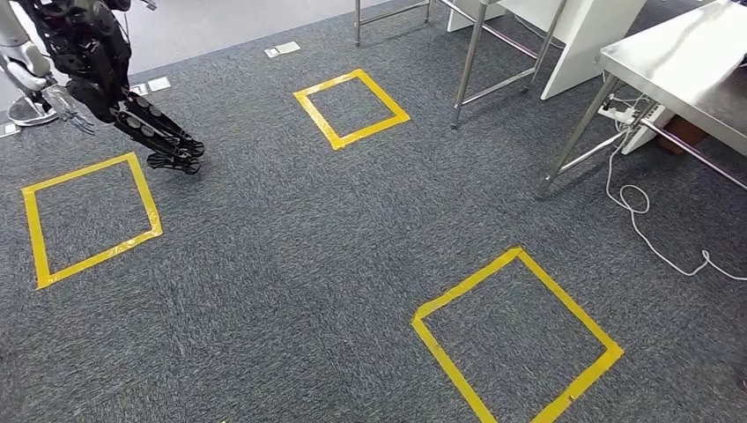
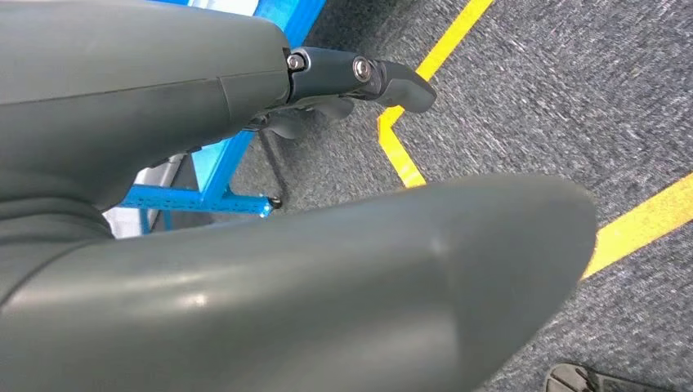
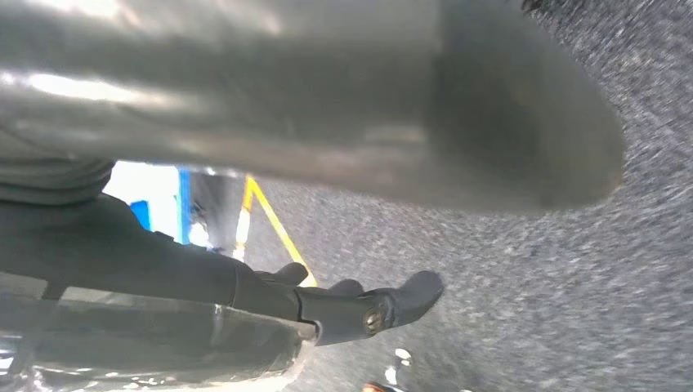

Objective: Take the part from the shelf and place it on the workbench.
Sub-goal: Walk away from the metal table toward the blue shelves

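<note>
Left hand (image 1: 163, 141): hangs beside the body over the carpet (image 1: 291, 256), dark fingers (image 1: 176, 150) extended and slightly apart, holding nothing. In the left wrist view the thumb (image 2: 392, 77) points toward yellow tape (image 2: 400, 155) and away from a blue frame (image 2: 204, 200), possibly the shelf.

Right hand (image 3: 343, 310): its wrist view is blurred; something clear and glossy (image 3: 147, 343) lies on the back of the hand, but what it is cannot be told.

Surroundings: three taped squares (image 1: 515, 339) mark the carpet; a steel surface (image 1: 687, 70) stands at far right, a white cable (image 1: 639, 220) beneath.

Progress, as judged: the robot is in transit; placement on the surface is not yet done. No legible writing.
</note>
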### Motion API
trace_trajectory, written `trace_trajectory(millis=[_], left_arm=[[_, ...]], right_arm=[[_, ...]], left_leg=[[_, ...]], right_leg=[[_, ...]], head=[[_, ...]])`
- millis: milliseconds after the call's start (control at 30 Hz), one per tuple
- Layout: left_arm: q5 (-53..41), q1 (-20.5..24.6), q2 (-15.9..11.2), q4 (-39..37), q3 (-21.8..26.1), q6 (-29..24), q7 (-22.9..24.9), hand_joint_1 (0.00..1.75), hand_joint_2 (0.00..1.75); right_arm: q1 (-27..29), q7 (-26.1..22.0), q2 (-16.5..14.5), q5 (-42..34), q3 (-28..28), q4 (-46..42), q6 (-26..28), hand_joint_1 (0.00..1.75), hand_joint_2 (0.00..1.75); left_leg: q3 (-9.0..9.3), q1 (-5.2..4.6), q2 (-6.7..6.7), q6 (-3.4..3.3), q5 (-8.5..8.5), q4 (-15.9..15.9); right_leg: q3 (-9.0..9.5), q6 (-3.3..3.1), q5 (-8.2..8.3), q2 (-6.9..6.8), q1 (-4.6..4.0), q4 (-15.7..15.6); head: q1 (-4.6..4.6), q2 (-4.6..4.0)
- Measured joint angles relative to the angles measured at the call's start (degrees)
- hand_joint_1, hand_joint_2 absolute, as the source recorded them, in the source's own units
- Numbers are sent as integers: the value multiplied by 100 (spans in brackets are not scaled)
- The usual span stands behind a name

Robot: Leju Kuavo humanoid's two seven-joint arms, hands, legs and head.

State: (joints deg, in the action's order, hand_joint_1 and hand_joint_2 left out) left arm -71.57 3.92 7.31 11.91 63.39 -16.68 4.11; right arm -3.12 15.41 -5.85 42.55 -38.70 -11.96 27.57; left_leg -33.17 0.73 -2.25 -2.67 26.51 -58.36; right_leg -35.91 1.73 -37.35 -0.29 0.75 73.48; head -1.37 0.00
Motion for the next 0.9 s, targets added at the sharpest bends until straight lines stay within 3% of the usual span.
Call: trace_trajectory(millis=[33,100,167,267,333,400,433,467,500,533,567,633,667,700,767,833,900], left_arm=[[-39,1,-1,0,-26,21,-44,0,0],[-102,11,-1,0,-84,48,-148,0,0],[-150,27,-2,0,-133,61,-247,0,0],[-195,34,-16,0,-198,75,-336,0,0],[-204,40,-31,0,-231,77,-358,0,0],[-207,57,-38,0,-252,77,-367,0,0],[-207,64,-38,0,-258,77,-368,0,0],[-207,67,-38,0,-262,77,-369,0,0],[-207,66,-39,0,-262,77,-369,0,0],[-207,65,-41,0,-262,78,-369,0,0],[-207,67,-44,0,-263,78,-370,0,0],[-207,84,-51,0,-264,78,-371,0,0],[-207,95,-54,0,-264,77,-375,0,0],[-207,102,-56,0,-264,77,-383,0,0],[-203,104,-63,0,-264,73,-416,0,0],[-190,104,-69,0,-263,67,-451,0,0],[-173,112,-71,0,-261,56,-463,0,0]], right_arm=[[6,12,-1,-47,-42,0,21,0,0],[8,-26,-1,-109,-119,0,55,0,0],[-4,-99,-10,-144,-182,0,84,0,0],[-40,-180,-19,-153,-224,-1,109,0,0],[-47,-208,-23,-150,-245,-1,116,0,0],[-38,-216,-30,-147,-271,-1,121,0,0],[-32,-217,-32,-146,-282,0,121,0,0],[-28,-217,-33,-146,-291,0,121,0,0],[-26,-217,-34,-146,-298,0,121,0,0],[-28,-217,-35,-146,-301,0,121,0,0],[-33,-217,-37,-146,-302,0,121,0,0],[-42,-217,-42,-146,-303,-1,121,0,0],[-44,-220,-45,-145,-304,-1,121,0,0],[-46,-233,-46,-140,-305,-1,121,0,0],[-57,-284,-51,-108,-306,-1,121,0,0],[-67,-322,-53,-57,-305,-1,115,0,0],[-56,-290,-56,-13,-304,2,103,0,0]], left_leg=[[6,-2,-66,1,0,-1],[24,-9,-189,17,0,-4],[26,-21,-275,62,-1,-9],[-17,-2,-336,160,-14,-16],[-129,2,-166,210,142,-239],[-430,0,73,244,523,-895],[-617,8,123,263,705,-1294],[-750,20,141,279,800,-1582],[-790,31,155,291,792,-1682],[-701,41,183,296,678,-1534],[-492,49,244,294,499,-1167],[-32,41,486,263,224,-351],[103,27,561,237,160,-110],[143,8,588,211,147,-22],[128,-7,468,142,103,8],[122,12,372,60,47,64],[99,24,272,6,10,88]], right_leg=[[85,53,148,17,2,-231],[415,130,532,146,17,-1031],[607,91,753,257,8,-1538],[641,-52,813,188,-14,-1594],[665,-166,854,89,17,-1632],[665,-255,859,-35,5,-1650],[648,-282,853,-105,-12,-1650],[633,-289,848,-174,-25,-1649],[620,-293,843,-237,-32,-1649],[613,-296,839,-295,-36,-1649],[623,-294,831,-346,-37,-1648],[668,-267,810,-432,-69,-1640],[694,-243,800,-467,-89,-1636],[713,-219,795,-506,-107,-1634],[715,-163,785,-573,-122,-1630],[628,-120,672,-412,-104,-1458],[347,-130,371,-127,-55,-860]], head=[[1,0],[-3,0],[-4,0],[8,0],[20,0],[31,0],[37,0],[35,0],[37,0],[37,0],[37,0],[43,0],[38,0],[33,0],[20,0],[15,0],[-5,0]])
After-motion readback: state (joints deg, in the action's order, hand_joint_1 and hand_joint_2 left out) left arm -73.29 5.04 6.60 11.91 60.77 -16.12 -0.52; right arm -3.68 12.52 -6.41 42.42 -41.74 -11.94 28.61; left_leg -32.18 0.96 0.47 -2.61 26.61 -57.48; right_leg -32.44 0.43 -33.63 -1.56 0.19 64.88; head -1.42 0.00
